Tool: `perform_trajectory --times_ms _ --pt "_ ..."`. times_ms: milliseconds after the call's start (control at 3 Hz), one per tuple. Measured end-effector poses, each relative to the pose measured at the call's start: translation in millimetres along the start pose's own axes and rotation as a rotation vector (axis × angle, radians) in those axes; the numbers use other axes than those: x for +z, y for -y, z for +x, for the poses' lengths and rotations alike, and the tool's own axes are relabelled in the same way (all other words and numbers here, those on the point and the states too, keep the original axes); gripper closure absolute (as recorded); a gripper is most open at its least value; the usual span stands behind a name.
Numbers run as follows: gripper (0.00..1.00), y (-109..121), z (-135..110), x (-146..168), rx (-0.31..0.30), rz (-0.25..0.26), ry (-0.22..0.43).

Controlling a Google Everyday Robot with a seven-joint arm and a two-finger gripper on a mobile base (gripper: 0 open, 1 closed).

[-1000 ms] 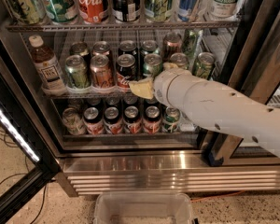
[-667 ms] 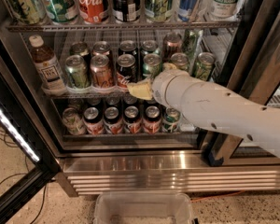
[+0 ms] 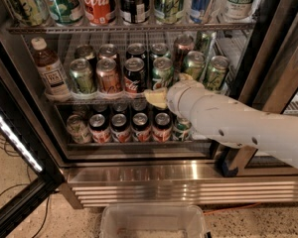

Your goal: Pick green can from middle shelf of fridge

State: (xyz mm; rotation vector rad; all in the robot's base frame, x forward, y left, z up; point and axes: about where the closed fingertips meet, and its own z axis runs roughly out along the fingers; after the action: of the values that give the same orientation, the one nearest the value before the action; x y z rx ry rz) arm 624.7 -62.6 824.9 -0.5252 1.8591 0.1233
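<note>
Your gripper (image 3: 158, 97) is right at the front rail of the middle shelf (image 3: 97, 98), just below and in front of the green can (image 3: 162, 72). I can't tell whether it's open or closed from here. The white arm (image 3: 228, 118) comes in from the right of the green can and covers the shelf edge and part of the row beneath it.

The green can stands upright in the front row of the fridge (image 3: 164, 182). It's tight in there! Close to the green can on its left is the black-and-red cola can (image 3: 134, 76). Further left are a copper can (image 3: 108, 76), a dull green can (image 3: 82, 76) and, farthest left, a tea bottle (image 3: 49, 73). Right of the green can are two more dull green cans (image 3: 193, 63), with a second row of cans behind. Below the green can runs a row of red-labelled cans (image 3: 139, 127). Well below the green can, on the floor, sits a clear plastic bin (image 3: 154, 221).
</note>
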Motion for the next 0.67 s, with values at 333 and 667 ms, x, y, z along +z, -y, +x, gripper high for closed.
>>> perform_trajectory --times_ms 333,667 --pt "0.33 13 -8 17 0.044 0.072 0.036" --pt "0.33 24 -28 29 0.081 0.138 0.096"
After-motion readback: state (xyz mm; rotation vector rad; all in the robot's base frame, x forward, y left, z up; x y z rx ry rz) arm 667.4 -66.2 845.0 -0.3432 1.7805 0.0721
